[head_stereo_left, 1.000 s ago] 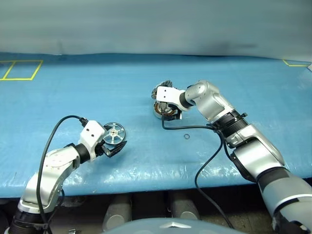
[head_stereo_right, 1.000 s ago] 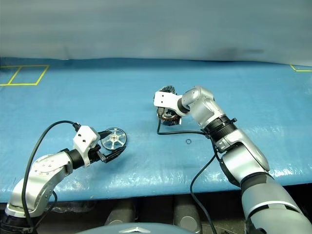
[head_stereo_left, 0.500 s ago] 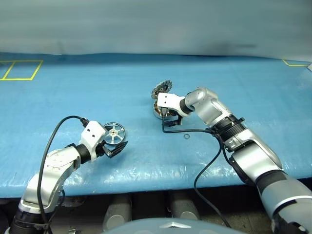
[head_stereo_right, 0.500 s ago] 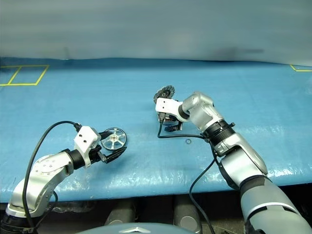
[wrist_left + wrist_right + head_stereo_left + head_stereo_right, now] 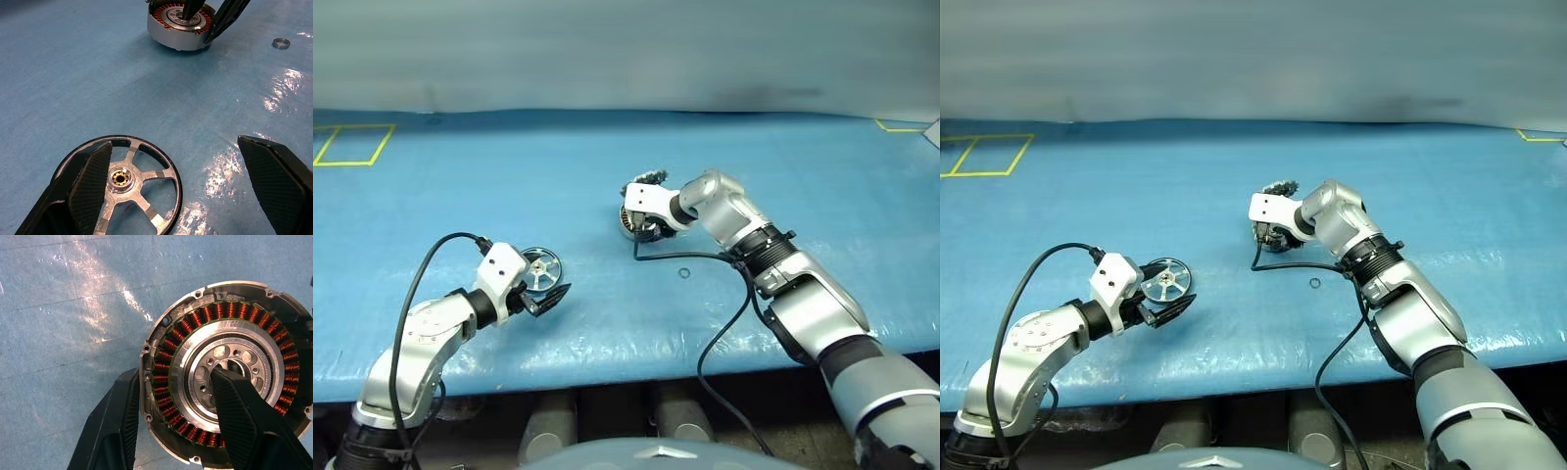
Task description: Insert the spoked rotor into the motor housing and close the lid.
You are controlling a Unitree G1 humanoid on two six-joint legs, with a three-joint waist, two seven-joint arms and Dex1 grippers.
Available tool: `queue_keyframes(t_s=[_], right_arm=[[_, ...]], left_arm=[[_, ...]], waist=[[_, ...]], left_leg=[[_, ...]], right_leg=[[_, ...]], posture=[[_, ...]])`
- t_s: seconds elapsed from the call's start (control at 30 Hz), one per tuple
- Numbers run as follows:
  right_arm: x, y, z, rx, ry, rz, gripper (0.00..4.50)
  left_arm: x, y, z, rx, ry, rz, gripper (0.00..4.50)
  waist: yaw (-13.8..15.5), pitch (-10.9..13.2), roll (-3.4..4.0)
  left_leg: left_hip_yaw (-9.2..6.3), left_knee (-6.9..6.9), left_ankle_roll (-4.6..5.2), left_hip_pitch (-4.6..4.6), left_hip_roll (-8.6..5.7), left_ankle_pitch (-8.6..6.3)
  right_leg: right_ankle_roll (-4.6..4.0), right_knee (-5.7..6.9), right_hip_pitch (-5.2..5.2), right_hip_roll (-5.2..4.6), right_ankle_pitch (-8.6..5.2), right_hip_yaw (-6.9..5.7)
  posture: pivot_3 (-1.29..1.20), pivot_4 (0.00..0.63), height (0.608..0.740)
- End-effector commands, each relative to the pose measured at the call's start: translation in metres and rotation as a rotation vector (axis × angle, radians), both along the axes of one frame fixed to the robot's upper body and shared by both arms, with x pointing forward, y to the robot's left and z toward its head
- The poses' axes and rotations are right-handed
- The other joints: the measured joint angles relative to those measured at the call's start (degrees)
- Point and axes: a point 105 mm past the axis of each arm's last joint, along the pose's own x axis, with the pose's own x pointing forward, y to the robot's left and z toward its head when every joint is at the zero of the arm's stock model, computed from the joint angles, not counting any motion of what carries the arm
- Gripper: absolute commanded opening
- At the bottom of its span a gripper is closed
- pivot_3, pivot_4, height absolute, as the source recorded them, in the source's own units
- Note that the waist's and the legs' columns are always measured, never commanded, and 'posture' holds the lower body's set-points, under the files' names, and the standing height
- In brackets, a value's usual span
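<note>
The motor housing (image 5: pixel 215 313) lies open on the blue cloth, with copper windings around a central hub. My right gripper (image 5: pixel 173 377) straddles its wall. One finger is in the hub bore and the other is just outside the outer rim, and it is still closing on the housing (image 5: pixel 632 223). The lid (image 5: pixel 652 177) stands up behind it, mostly hidden by the gripper. The spoked rotor (image 5: pixel 132 178) lies flat on the cloth nearer to me on the left. My left gripper (image 5: pixel 171 144) is wide open, with one finger over the rotor's rim (image 5: pixel 540 266).
A tiny dark ring (image 5: pixel 685 273) lies on the cloth between the housing and the table's front edge. A black cable (image 5: pixel 690 257) trails from my right wrist across the cloth. Yellow tape marks (image 5: pixel 352 143) sit at the far left and far right corners.
My right gripper has come down over the housing and its fingers have narrowed around the wall. The lid is now mostly hidden behind it. The left arm has not moved.
</note>
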Motion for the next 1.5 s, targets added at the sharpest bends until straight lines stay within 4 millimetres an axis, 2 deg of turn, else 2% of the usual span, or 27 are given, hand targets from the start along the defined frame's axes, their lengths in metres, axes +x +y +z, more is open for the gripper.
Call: queue_keyframes(t_s=[0.03, 0.13, 0.37, 0.57, 0.8, 1.03, 1.3, 1.5], right_arm=[[-0.008, 0.011, 0.0, 0.037, 0.014, 0.026, 1.9], [-0.024, 0.021, -0.004, 0.061, 0.017, 0.061, 1.9], [-0.074, 0.036, -0.014, 0.111, 0.071, 0.141, 1.9], [-0.102, 0.049, -0.015, 0.172, 0.106, 0.164, 1.9], [-0.113, 0.063, -0.012, 0.234, 0.119, 0.171, 1.9], [-0.11, 0.064, -0.016, 0.222, 0.119, 0.163, 1.9], [-0.109, 0.064, -0.009, 0.23, 0.087, 0.177, 4.45], [-0.107, 0.063, 0.014, 0.277, 0.043, 0.191, 4.45]], left_arm=[[0.0, -0.003, 0.01, -0.007, -0.046, -0.019, 4.5], [0.001, -0.002, 0.009, -0.007, -0.044, -0.014, 4.5], [0.001, -0.002, 0.007, -0.013, -0.031, -0.015, 4.5], [0.001, -0.002, 0.006, -0.013, -0.025, -0.022, 4.5], [0.001, -0.002, 0.006, -0.013, -0.02, -0.025, 4.5], [0.0, -0.002, 0.005, -0.014, -0.016, -0.021, 4.5], [0.0, -0.003, 0.004, -0.02, -0.014, -0.02, 4.5], [0.001, -0.004, 0.004, -0.024, -0.015, -0.027, 4.5]], waist=[[0.0, 0.0, 0.0], [0.0, 0.0, 0.0], [-0.1, 0.0, -0.01], [-0.1, 0.0, -0.01], [-0.2, 0.0, -0.02], [-0.2, 0.0, -0.02], [0.2, 0.0, -0.03], [0.3, 0.0, -0.02]], left_leg=[[0.0, -0.02, 0.0, 0.01, 0.01, 0.0], [-0.01, -0.13, 0.0, 0.01, 0.01, 0.0], [-0.03, -0.56, -0.05, 0.11, 0.03, -0.04], [-0.03, -0.59, -0.09, 0.17, 0.05, -0.07], [-0.02, -0.46, -0.11, 0.22, 0.06, -0.05], [-0.02, -0.46, -0.12, 0.23, 0.08, -0.05], [-0.02, -0.46, -0.12, 0.17, 0.05, -0.05], [-0.02, -0.46, -0.12, 0.16, 0.04, -0.05]], right_leg=[[-0.01, 0.01, -0.01, 0.01, 0.0, 0.0], [-0.03, -0.01, -0.03, 0.01, -0.02, 0.0], [0.07, -0.02, -0.15, 0.01, -0.09, -0.02], [0.07, -0.03, -0.11, 0.01, -0.15, -0.03], [-0.16, 0.01, -0.04, 0.01, -0.29, -0.03], [-0.15, 0.02, -0.05, 0.03, -0.28, -0.03], [-0.15, -0.04, -0.05, -0.01, -0.27, -0.03], [-0.13, -0.03, -0.07, -0.02, -0.27, -0.03]], posture=[[0.0, 0.15, 0.74], [0.0, 0.15, 0.74], [0.0, 0.15, 0.74], [0.0, 0.15, 0.74], [0.0, 0.15, 0.74], [0.0, 0.15, 0.74], [0.0, 0.15, 0.74], [0.0, 0.15, 0.74]])
